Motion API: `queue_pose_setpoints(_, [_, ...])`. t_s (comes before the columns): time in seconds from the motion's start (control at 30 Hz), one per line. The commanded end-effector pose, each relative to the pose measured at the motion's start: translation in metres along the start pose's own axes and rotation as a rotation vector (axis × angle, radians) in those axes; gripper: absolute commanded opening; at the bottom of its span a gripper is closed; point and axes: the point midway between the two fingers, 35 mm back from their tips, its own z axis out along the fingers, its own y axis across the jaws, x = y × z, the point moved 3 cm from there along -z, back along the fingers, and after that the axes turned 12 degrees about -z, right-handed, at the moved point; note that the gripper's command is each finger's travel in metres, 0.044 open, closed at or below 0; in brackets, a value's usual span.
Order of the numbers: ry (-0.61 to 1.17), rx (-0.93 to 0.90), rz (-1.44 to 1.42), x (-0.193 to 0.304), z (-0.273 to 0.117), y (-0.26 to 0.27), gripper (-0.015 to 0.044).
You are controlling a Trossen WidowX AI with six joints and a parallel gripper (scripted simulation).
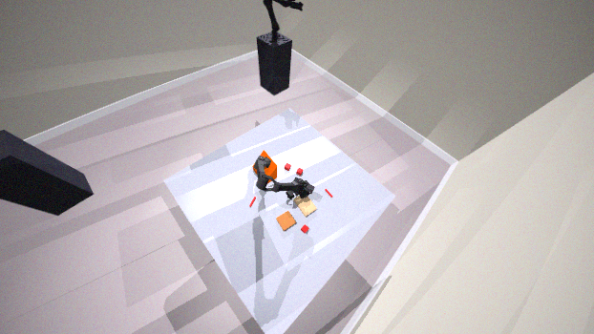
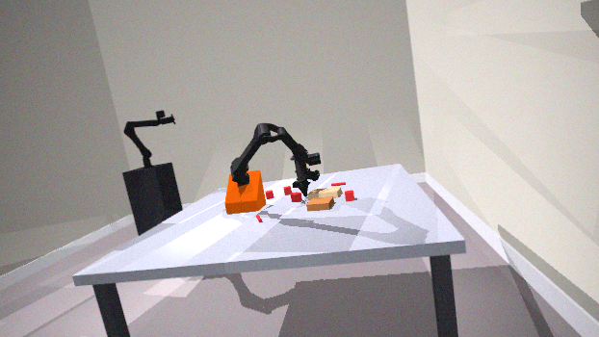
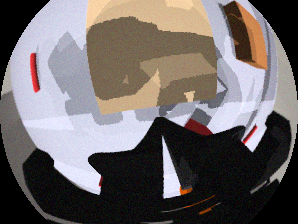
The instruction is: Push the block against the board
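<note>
The orange-brown square block (image 1: 286, 220) (image 2: 320, 204) (image 3: 254, 40) lies flat. The longer pale wooden board (image 1: 307, 207) (image 2: 331, 193) (image 3: 150, 106) lies flat beside it, with a strip of table between them, their facing sides roughly parallel. My gripper (image 1: 289, 196) (image 2: 304, 194) (image 3: 158, 120) is shut and empty, pointing down low by the board's end nearest my base. In the wrist view its tips are just short of that end; whether they touch it cannot be told. The arm hides part of that end in the top view, and its shadow covers much of the board.
A red cube (image 1: 305, 229) (image 2: 350, 195) lies beyond the block and board. Another red cube (image 2: 296, 196) (image 3: 198, 127) is close to the fingers; two more (image 1: 287, 166) (image 1: 299, 172) are near the orange base (image 1: 270, 170) (image 2: 245, 199). Red bars (image 1: 252, 201) (image 1: 328, 193) lie at either side.
</note>
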Motion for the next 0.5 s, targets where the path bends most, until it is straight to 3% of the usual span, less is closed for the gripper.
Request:
queue_pose_setpoints(0.0, [-0.004,-0.003,0.003,0.007,-0.001,0.002,0.0])
queue_pose_setpoints(0.47, [-0.003,-0.002,0.002,0.029,-0.001,0.007,0.0])
